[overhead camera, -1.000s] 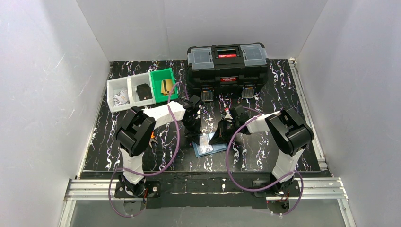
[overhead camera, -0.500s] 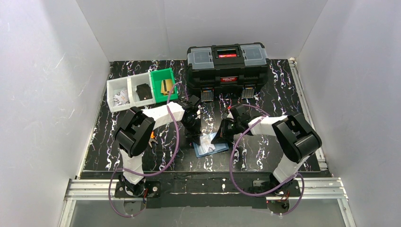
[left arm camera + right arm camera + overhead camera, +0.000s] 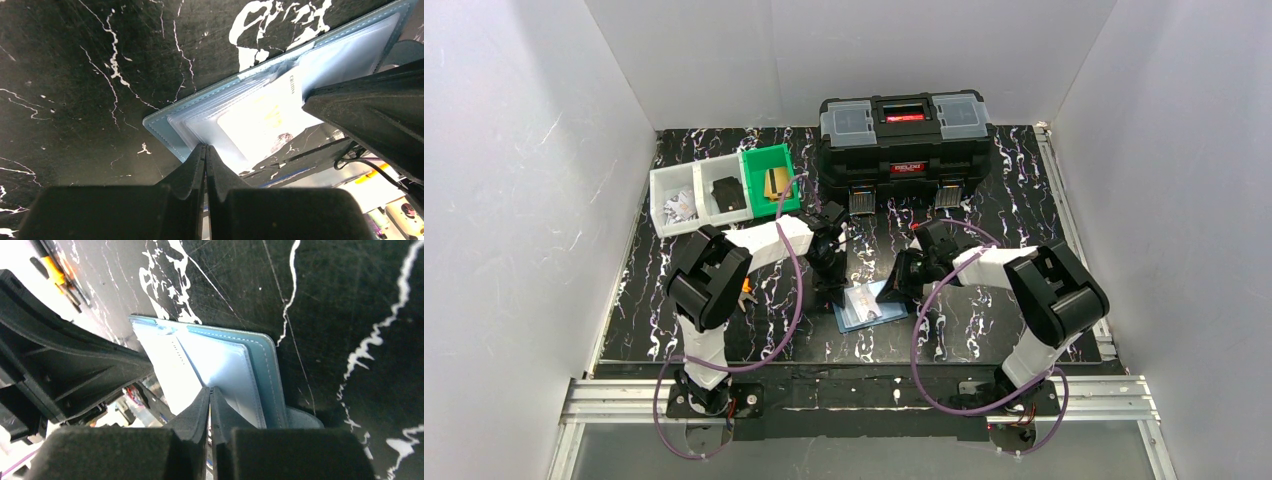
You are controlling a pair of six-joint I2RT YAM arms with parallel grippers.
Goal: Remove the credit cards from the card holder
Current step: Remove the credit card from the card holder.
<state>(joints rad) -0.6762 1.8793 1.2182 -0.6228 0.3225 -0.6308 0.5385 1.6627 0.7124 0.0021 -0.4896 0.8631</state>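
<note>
The card holder (image 3: 871, 311) lies open on the black marbled table between both arms, teal outside (image 3: 267, 365) with pale blue inner sleeves (image 3: 200, 125). A pale credit card (image 3: 260, 120) with a small picture on it sticks partway out of a sleeve, also seen from above (image 3: 864, 303). My left gripper (image 3: 206, 147) is shut, its tips resting on the near edge of the sleeves. My right gripper (image 3: 210, 389) is shut with its tips at the card's (image 3: 167, 357) end, where it meets a light blue panel. A dark card is not in view.
A big black toolbox (image 3: 902, 140) stands at the back. Left of it sit a green bin (image 3: 769, 180) holding a tan object and two white bins (image 3: 694, 198). Small orange tool (image 3: 746, 290) lies by the left arm. White walls enclose the table.
My right gripper has shifted right and back a little, and more of the pale card now shows out of the holder. My left gripper has stayed on the holder.
</note>
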